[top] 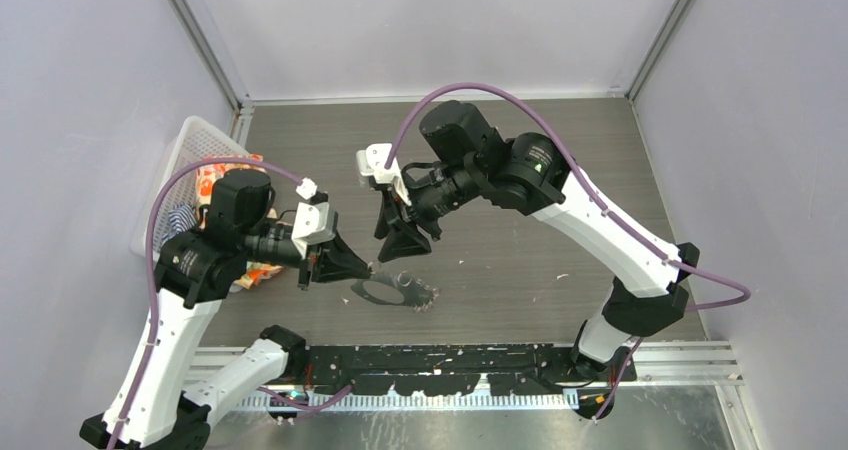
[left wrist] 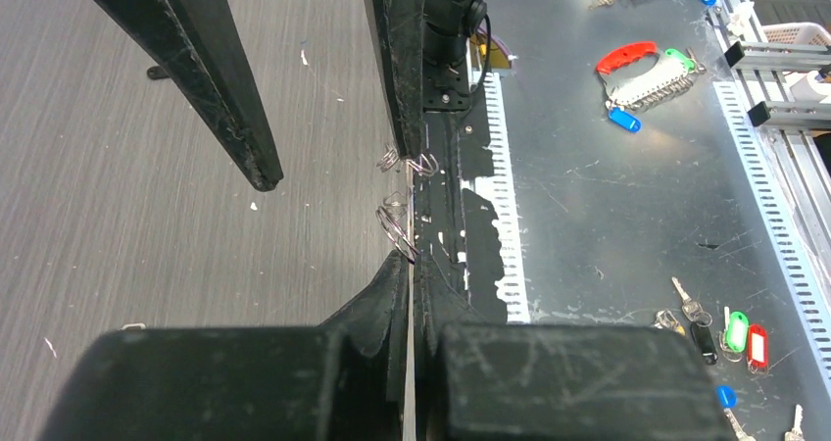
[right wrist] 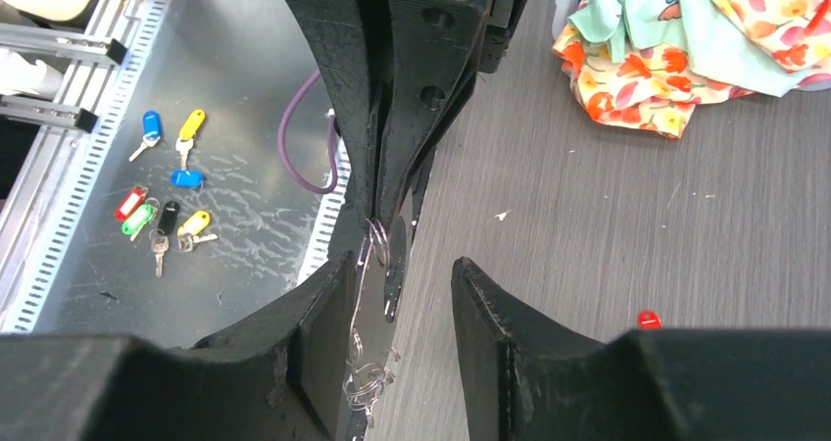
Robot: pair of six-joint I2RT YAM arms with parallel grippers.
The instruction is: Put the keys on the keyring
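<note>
1. Left gripper (left wrist: 410,265): enters the overhead view from 8 o'clock and points toward 3 o'clock. Its jaws are pressed together, pinching the edge of the keyring.
2. Keyring (right wrist: 361,309): a thin flat plate with a large oval hole, edge-on in both wrist views. It runs out from between the left gripper's tips, with small split rings (left wrist: 396,220) strung along it. Overhead it sits just off the table's centre, toward 6 o'clock.
3. Right gripper (right wrist: 402,262): reaches in from 3 o'clock and angles down toward 7 o'clock. Its fingers are spread, one on each side of the left gripper's tip and the plate, and nothing is clamped. The plate runs close along the inner face of one finger; contact cannot be told.
4. Red key (right wrist: 648,318): lies alone on the table at 4 o'clock in the right wrist view. It is outside the spread fingers and apart from the keyring. Only the red head is clear; the blade is too small to make out.
5. Table (top: 560,170): grey wood-grain surface with a few pale specks.
6. Basket (top: 190,142): white mesh, at 9 o'clock overhead, just behind the left arm. It holds a floral cloth (right wrist: 706,39) in orange, mint and yellow.
7. Tagged keys (right wrist: 162,216): loose keys with coloured tags on the metal ledge (left wrist: 588,216) at 6 o'clock, beyond the table's near edge.
</note>
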